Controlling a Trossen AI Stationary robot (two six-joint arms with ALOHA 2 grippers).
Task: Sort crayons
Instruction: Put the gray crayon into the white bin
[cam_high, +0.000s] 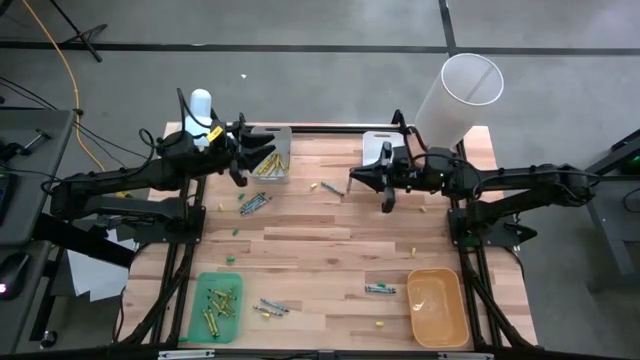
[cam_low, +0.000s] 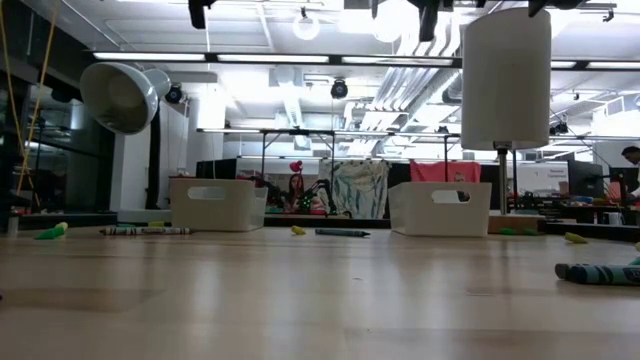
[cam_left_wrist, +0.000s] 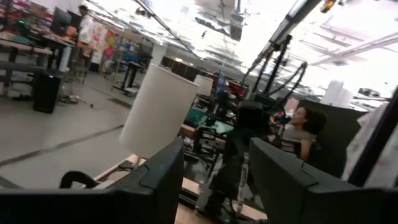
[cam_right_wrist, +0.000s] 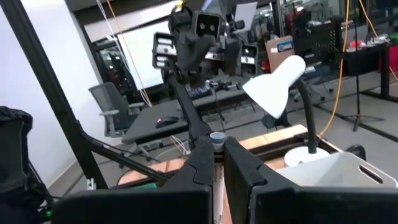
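Crayons lie loose on the wooden table: a small bunch (cam_high: 254, 203) near the far left, one (cam_high: 330, 187) at the far middle, and others (cam_high: 270, 307) (cam_high: 380, 289) toward the near edge. More of them rest in the grey tray (cam_high: 283, 150) and the green tray (cam_high: 200, 300). My left gripper (cam_high: 243, 160) hangs open high above the grey tray's edge, with nothing between its fingers (cam_left_wrist: 155, 180). My right gripper (cam_high: 352, 180) is shut and raised over the far middle, pointing toward the left arm and holding a crayon. In the low view both grippers are out of sight.
An orange tray (cam_high: 440, 310) stands at the near right and a white bin (cam_high: 377, 150) at the far middle. A tall white cylinder (cam_high: 460, 95) rises at the far right corner and a white lamp (cam_high: 200, 105) at the far left. Small yellow and green specks dot the boards.
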